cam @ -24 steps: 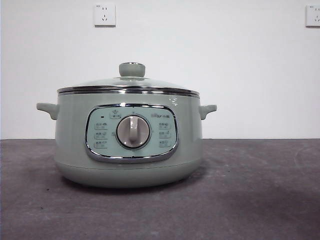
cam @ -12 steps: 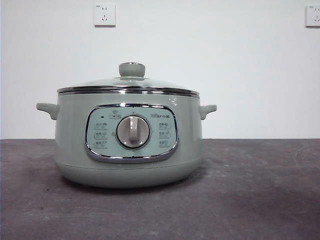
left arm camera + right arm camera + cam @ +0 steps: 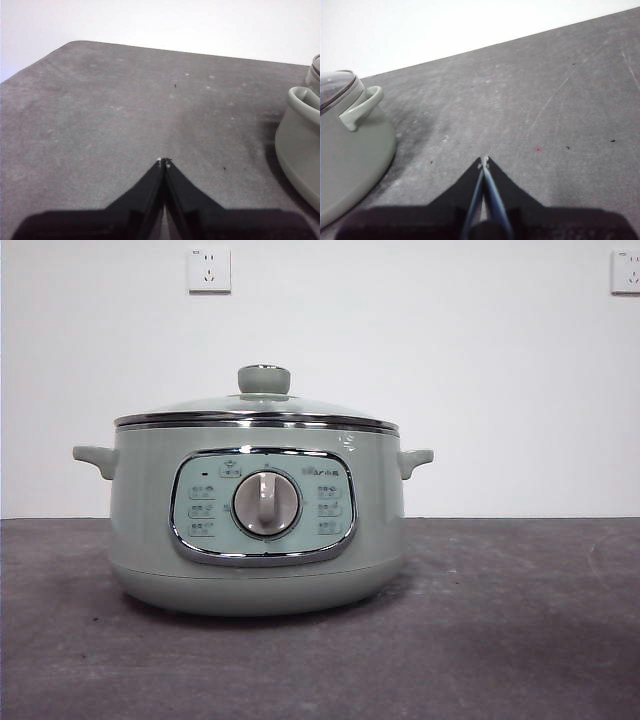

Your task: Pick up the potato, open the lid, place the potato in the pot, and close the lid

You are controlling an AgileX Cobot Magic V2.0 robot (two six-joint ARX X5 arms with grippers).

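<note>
With no potato in any view, the domed glass lid (image 3: 256, 406) sat on the round sage-green pot (image 3: 256, 510) at the grey table's (image 3: 520, 640) nine o'clock side, and the left gripper (image 3: 164, 161) and right gripper (image 3: 484, 160) hung pressed together and empty, so nothing looked begun.

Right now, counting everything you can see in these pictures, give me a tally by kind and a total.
Pots: 1, the pot
Lids: 1, the lid, on the pot
Grippers: 2, the left gripper and the right gripper, both shut and empty
Wall sockets: 2, and
Potatoes: 0 visible
Total: 6
</note>
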